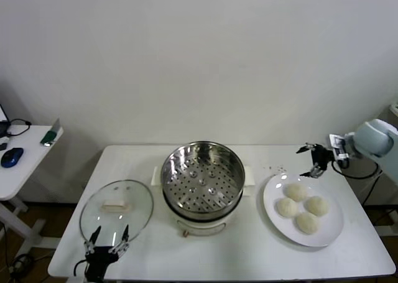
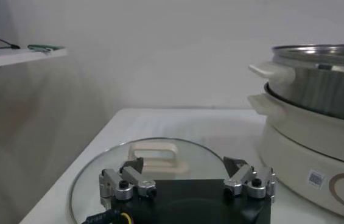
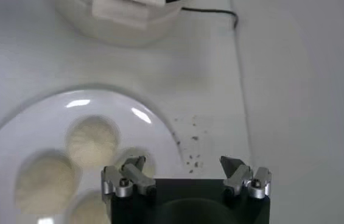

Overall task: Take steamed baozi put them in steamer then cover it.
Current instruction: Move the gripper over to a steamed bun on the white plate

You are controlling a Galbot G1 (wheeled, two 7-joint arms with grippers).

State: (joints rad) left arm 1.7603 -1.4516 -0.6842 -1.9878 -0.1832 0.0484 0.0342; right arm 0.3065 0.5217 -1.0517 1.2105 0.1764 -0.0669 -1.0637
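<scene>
The right end effector (image 1: 315, 160) hovers with its fingers spread wide and empty above the far edge of the white plate (image 1: 326, 233), just behind the four steamed baozi (image 1: 301, 207), which lie clustered on that plate at the right of the tabletop (image 1: 249, 252). The left end effector (image 1: 107, 241) hangs equally wide and empty at the near edge of the cover (image 1: 116, 210), which lies flat left of the steamer (image 1: 203, 173). The baozi are round, smooth and cream-white; the steamer is a shiny perforated steel basket on a white cooker base, standing open with nothing in it at the centre. The tabletop is white, set against a plain pale wall, with a side desk (image 1: 18, 165) carrying a blue mouse (image 1: 11, 157) at far left.
</scene>
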